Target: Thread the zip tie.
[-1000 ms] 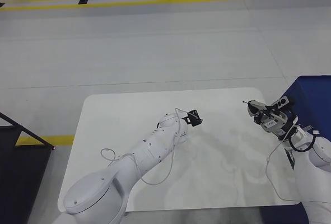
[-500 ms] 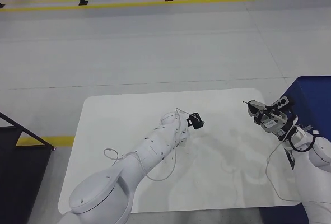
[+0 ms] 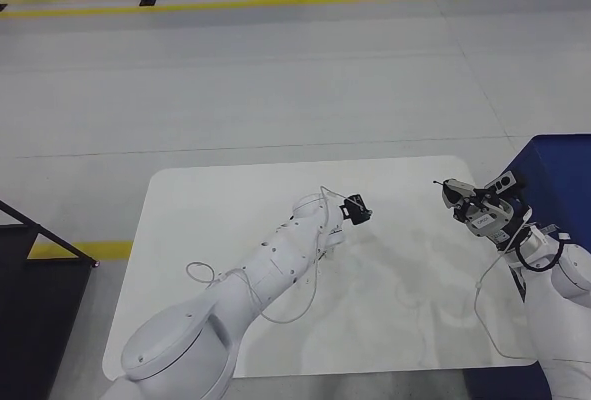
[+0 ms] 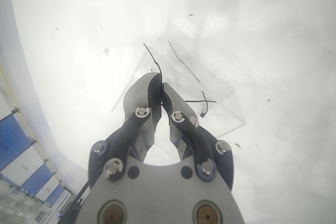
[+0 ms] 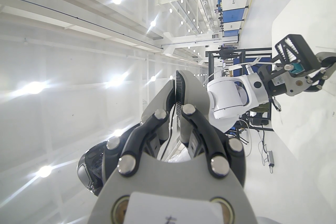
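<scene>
Left gripper [image 4: 160, 83]: pinched one black zip tie [image 4: 154, 58], tip poking out, over a clear bag [image 4: 225, 107] on the table [image 3: 205, 230]
Right gripper [image 5: 175, 86]: pressed together, well apart
Risk: thin tie could twist or slip in the pinch, missing its head
Count: two grippers, two held ties, at least two loose ties [image 4: 183, 62] in bag

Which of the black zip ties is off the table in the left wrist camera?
The zip tie pinched in the left gripper, poking past its fingertips; the other ties lie flat on the clear plastic.
</scene>
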Action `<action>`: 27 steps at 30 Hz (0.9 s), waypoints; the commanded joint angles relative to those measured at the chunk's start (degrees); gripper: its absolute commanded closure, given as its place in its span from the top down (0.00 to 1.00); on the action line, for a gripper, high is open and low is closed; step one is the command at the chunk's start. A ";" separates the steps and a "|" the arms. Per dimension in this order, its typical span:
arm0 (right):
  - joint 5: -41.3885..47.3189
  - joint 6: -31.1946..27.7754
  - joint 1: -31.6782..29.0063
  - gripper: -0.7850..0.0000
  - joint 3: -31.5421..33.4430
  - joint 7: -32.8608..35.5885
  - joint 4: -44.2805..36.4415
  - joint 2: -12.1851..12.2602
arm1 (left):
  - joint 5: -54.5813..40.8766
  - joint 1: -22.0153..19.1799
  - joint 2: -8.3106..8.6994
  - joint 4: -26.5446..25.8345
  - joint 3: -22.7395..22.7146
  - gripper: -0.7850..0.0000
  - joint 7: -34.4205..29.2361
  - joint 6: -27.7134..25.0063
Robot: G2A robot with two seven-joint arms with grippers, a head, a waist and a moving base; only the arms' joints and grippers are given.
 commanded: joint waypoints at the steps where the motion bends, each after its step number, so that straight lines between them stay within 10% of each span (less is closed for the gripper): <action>1: 0.00 0.00 0.00 0.00 0.00 0.00 0.00 0.00 | 0.60 0.27 0.35 -1.63 -0.36 0.00 -1.01 0.20; 13: 0.00 0.00 0.00 0.00 0.00 0.00 0.00 0.00 | 9.88 7.30 6.62 -23.20 -8.15 0.00 -5.90 8.97; 27: 1.21 -0.67 0.05 0.00 1.58 -1.54 -1.73 0.20 | 5.67 7.19 6.47 -23.67 -10.03 0.00 -13.00 4.31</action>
